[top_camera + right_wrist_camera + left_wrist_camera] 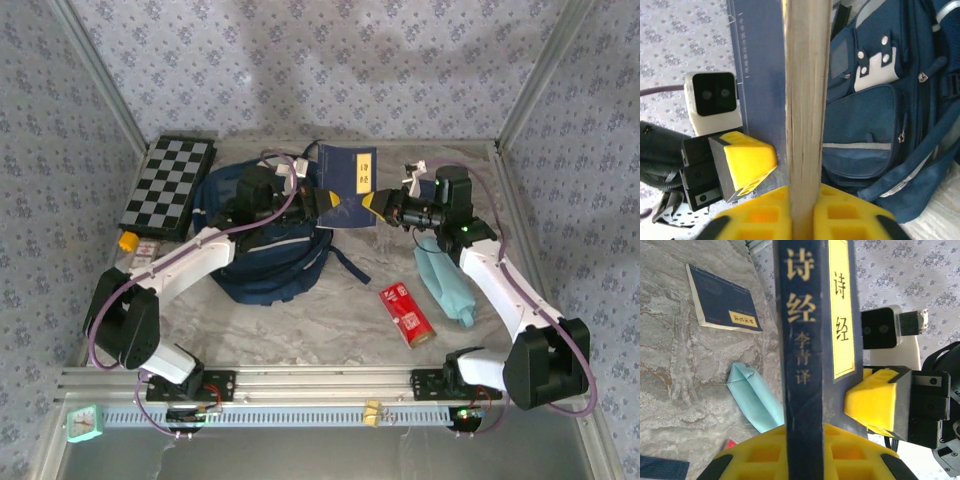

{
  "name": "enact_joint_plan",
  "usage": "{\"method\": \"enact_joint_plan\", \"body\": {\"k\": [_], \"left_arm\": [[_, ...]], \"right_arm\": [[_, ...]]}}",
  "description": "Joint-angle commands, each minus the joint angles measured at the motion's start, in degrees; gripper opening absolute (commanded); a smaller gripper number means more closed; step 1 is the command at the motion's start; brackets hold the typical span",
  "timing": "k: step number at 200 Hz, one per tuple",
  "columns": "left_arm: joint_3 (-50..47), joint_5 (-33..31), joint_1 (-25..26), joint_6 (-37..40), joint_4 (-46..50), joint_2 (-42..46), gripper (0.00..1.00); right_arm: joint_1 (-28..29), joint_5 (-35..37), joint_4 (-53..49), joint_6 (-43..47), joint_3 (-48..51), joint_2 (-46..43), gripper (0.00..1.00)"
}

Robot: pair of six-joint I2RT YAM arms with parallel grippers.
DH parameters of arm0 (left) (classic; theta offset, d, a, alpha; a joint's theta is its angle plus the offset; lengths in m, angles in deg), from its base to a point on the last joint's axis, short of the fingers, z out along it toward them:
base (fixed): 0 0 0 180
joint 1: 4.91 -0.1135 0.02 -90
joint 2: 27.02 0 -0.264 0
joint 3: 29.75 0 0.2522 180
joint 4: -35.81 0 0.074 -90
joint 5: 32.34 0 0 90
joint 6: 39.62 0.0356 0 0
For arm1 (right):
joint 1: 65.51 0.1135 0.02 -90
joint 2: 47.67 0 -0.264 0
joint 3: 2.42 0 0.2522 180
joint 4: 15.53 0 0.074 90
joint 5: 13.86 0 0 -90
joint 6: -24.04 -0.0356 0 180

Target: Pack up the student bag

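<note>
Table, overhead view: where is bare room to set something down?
Bare table runs along the near edge, between the backpack and the red packet. Crowded: chessboard and backpack fill the left; the teal pouch and red packet take the right; left gripper and right gripper clamp a book mid-air.

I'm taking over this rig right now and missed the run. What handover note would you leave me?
Left end effector: shut on the spine side of the navy blue book with a yellow title label.
Right end effector: shut on the same book's page edge.
Large navy blue fabric backpack lies on the marble-patterned table; the book hangs between the end effectors beside it, not inside.
Done: book gripped by both.
Left: put it in the backpack; light blue pouch, red packet and second navy booklet lie loose.
</note>
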Motion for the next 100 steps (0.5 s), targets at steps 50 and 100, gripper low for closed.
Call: {"method": "enact_joint_plan", "body": {"k": [50,100], "left_arm": [[0.1,-1.5,-0.2,10.5,11.5,3.9,0.33],[1.3,-20.0,-0.1,29.9,40.2,9.4,0.6]], "right_arm": [[-1.0,3.0,-13.4,10.5,-5.7,-1.6,0.0],[-1.9,8.1,-23.5,16.6,-4.4,-2.8,0.0]]}}
